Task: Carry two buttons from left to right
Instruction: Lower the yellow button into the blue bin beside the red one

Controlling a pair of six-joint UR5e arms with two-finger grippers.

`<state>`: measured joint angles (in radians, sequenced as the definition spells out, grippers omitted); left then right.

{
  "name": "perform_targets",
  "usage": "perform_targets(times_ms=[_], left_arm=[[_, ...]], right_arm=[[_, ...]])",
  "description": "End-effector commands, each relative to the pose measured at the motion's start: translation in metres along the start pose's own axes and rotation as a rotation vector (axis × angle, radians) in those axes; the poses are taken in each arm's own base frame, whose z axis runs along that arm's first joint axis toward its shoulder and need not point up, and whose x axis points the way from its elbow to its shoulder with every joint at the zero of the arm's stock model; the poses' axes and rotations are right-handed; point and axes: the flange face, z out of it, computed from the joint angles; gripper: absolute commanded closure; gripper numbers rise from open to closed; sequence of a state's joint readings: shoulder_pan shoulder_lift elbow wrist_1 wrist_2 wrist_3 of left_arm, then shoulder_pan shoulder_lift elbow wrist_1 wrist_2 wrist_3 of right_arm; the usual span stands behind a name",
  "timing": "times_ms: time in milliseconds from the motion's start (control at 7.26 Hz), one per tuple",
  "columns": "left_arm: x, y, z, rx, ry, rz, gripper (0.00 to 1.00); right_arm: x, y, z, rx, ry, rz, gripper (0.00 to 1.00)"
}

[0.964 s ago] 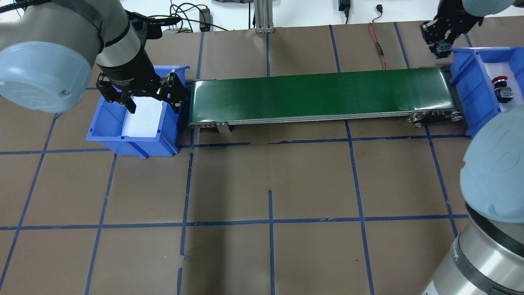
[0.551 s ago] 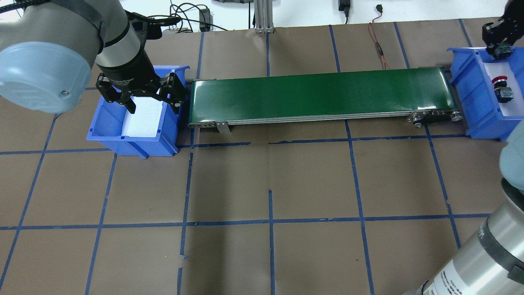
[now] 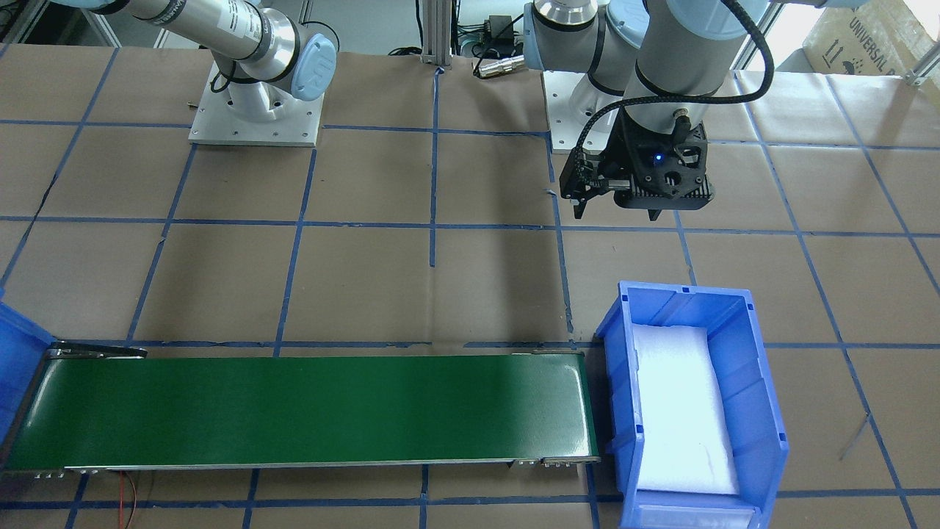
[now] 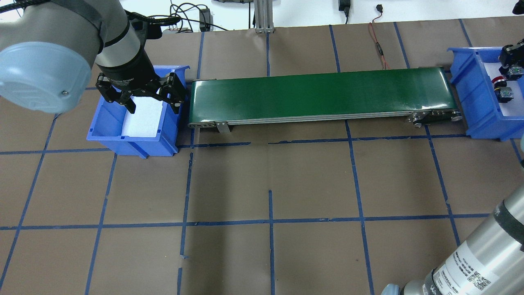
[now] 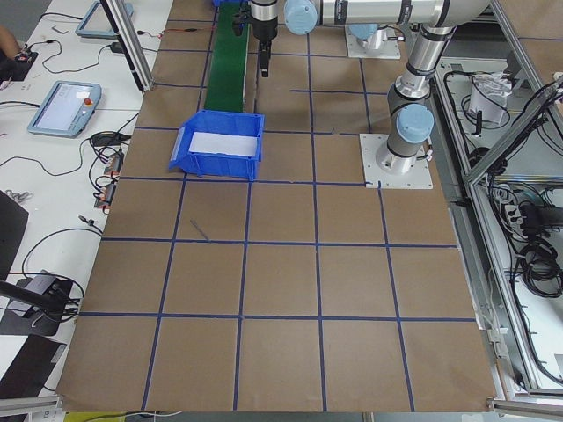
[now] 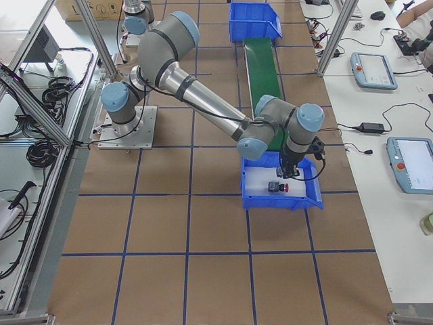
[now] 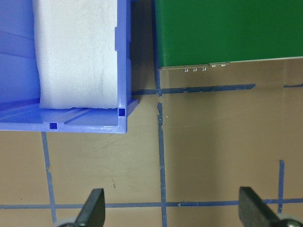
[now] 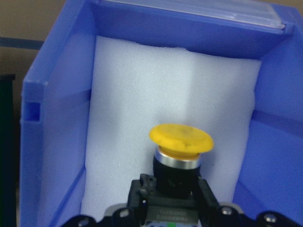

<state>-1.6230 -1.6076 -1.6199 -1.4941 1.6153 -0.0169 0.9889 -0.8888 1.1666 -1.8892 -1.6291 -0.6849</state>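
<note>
My right gripper (image 8: 173, 195) is shut on the black body of the yellow button (image 8: 180, 139). It holds the button upright over the white foam of the right blue bin (image 8: 52, 142). In the overhead view this gripper (image 4: 511, 65) is at the frame's right edge, over that bin (image 4: 470, 90). The red button (image 4: 498, 80) lies on the foam just beside it, and also shows in the exterior right view (image 6: 276, 187). My left gripper (image 4: 141, 96) is open and empty, hovering over the table beside the left blue bin (image 4: 106, 123), which holds only white foam.
A green conveyor belt (image 4: 319, 92) runs between the two bins. It also shows in the front-facing view (image 3: 294, 411). Brown paper with a blue tape grid covers the table. A red cable (image 4: 378, 45) lies behind the belt.
My right gripper has carried the yellow button from behind the belt's right end to a spot over the right bin, next to the red button. The left arm has not moved.
</note>
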Motion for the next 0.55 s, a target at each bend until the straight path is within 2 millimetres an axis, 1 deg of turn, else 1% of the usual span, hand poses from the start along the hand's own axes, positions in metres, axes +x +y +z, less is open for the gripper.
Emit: perform_targets(times_ms=[0,138,276,413], left_arm=[[0.0,0.0,0.0,0.0,0.0,0.0,0.0],[0.0,0.0,0.0,0.002,0.0,0.0,0.0],[0.0,-0.007,-0.005,0.01,0.006,-0.002,0.0],[-0.001,-0.014,-0.006,0.01,0.008,-0.005,0.0]], right_arm=[[0.004,-0.004,0.031,-0.016,-0.021,0.0,0.84],[0.004,-0.004,0.03,-0.017,-0.02,0.003,0.81],[0.003,-0.004,0.031,-0.019,-0.024,0.008,0.73],[0.003,-0.004,0.028,-0.016,-0.021,0.011,0.43]])
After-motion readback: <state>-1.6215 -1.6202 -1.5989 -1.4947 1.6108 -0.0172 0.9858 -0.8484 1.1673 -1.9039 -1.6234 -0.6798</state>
